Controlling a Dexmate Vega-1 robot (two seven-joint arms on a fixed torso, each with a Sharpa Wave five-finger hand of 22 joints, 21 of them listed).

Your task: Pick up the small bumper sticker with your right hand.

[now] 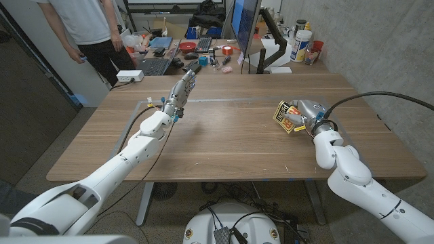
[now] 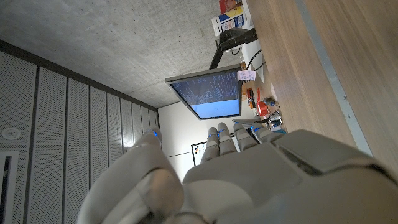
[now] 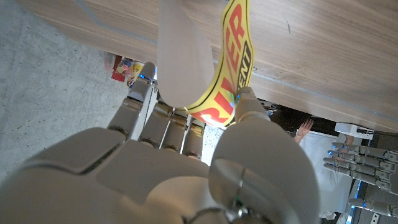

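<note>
Sticker (image 1: 288, 116) first: the small yellow bumper sticker with red and black lettering sits right of centre in the head view, at the fingertips of our right hand (image 1: 308, 115), and the right wrist view shows it (image 3: 230, 68) bent and pinched between thumb (image 3: 249, 109) and fingers, so we judge the grasp made and the lift under way or just due. Whether its lower edge is clear of the wooden table (image 1: 224, 135) we cannot tell. Next we would raise the hand straight up, keeping the pinch firm, since the thin sheet could slip or curl. Our left hand (image 1: 180, 91) stands raised at upper centre-left, fingers extended and apart, holding nothing. Most of the print is folded or cut off and unreadable; a person (image 1: 85, 27) stands at upper left, cut by the frame.
</note>
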